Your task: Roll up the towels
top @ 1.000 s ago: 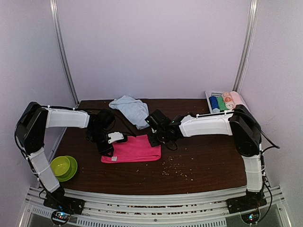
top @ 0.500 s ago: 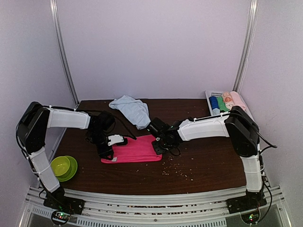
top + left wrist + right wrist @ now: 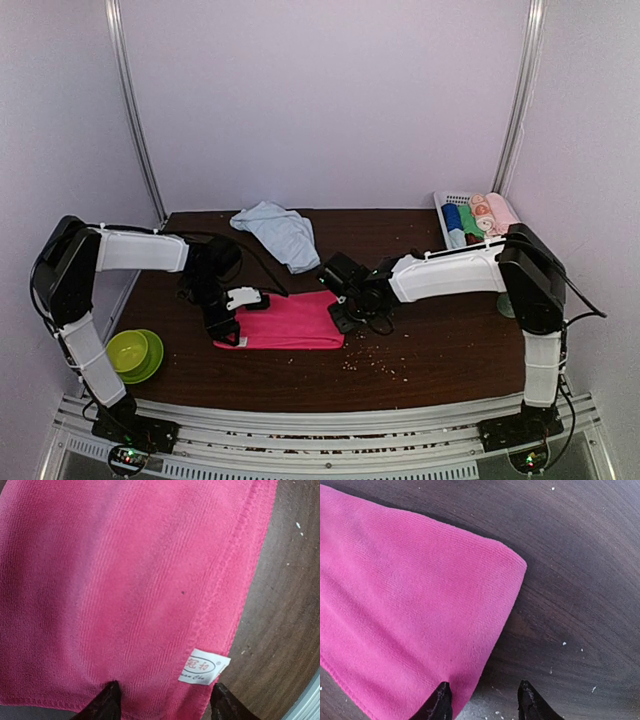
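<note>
Both the left gripper (image 3: 166,694) and right gripper (image 3: 484,687) sit at opposite ends of the flat magenta-pink cloth towel (image 3: 291,321), fingers spread, pinching nothing. A crumpled pale-blue cloth towel (image 3: 280,233) lies behind it.

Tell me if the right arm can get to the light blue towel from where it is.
Probably yes. The right hand is at the right end of the pink towel, and the light blue towel lies close behind, toward the back wall, with only bare table between them.
</note>
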`<state>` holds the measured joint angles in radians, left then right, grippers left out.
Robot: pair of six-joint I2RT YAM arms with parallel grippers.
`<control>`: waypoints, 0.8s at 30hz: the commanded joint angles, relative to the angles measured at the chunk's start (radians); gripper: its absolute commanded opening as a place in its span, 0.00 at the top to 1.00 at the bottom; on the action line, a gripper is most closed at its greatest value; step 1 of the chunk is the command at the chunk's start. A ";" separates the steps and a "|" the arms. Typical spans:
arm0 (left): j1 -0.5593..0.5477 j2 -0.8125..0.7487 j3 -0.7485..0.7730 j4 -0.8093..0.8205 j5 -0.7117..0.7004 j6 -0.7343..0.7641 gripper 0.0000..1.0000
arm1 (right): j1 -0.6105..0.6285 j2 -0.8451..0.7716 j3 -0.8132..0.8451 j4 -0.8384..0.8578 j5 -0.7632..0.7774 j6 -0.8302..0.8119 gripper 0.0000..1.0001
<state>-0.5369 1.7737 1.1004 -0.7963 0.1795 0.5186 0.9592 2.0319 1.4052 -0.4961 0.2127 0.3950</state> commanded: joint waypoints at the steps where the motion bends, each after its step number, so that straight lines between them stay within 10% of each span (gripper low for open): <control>1: -0.004 -0.054 0.025 -0.071 0.049 0.020 0.37 | 0.009 -0.079 -0.033 -0.017 -0.019 -0.005 0.54; 24: -0.012 -0.145 -0.117 0.111 -0.072 0.121 0.62 | 0.029 -0.046 -0.022 0.023 -0.056 -0.003 0.52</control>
<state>-0.5404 1.6878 1.0172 -0.7174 0.1062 0.6056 0.9825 1.9751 1.3815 -0.4854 0.1535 0.3912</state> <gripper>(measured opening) 0.385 0.476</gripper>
